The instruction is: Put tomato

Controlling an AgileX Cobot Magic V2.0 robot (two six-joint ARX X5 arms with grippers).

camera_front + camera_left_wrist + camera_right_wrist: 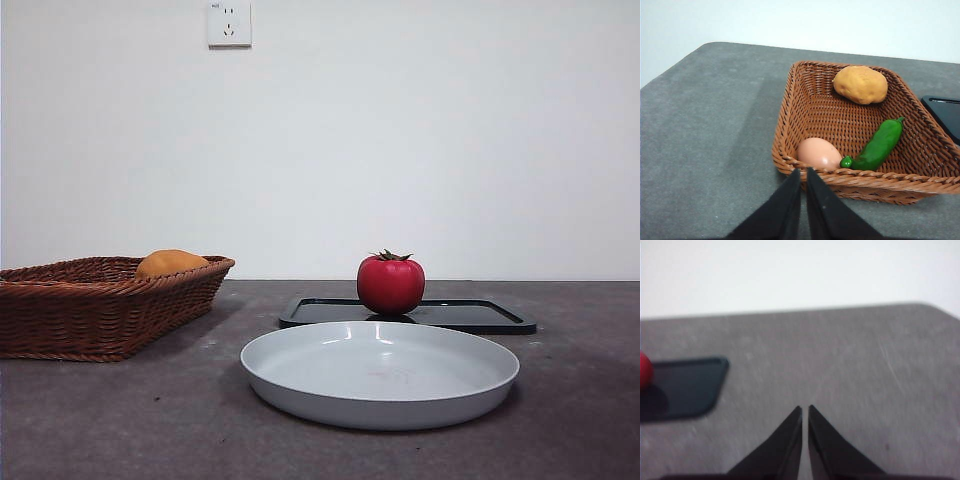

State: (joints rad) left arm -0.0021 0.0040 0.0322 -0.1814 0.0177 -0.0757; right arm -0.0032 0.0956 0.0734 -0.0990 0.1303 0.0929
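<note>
My table [100,420] is grey. On it sit my wicker basket [90,310], a white plate [380,375] and a black tray [470,315].

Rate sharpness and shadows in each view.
Front view: sharp; the tomato shows soft glare and a small shadow on the black tray. Left wrist view: sharp; a long faint shadow lies beside the basket. Right wrist view: blurred throughout, tomato barely visible at the edge.

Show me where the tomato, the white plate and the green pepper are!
tomato [391,285], front view, middle of its red side.
white plate [380,405], front view, near outer wall.
green pepper [881,144], left wrist view, middle of its body.
</note>
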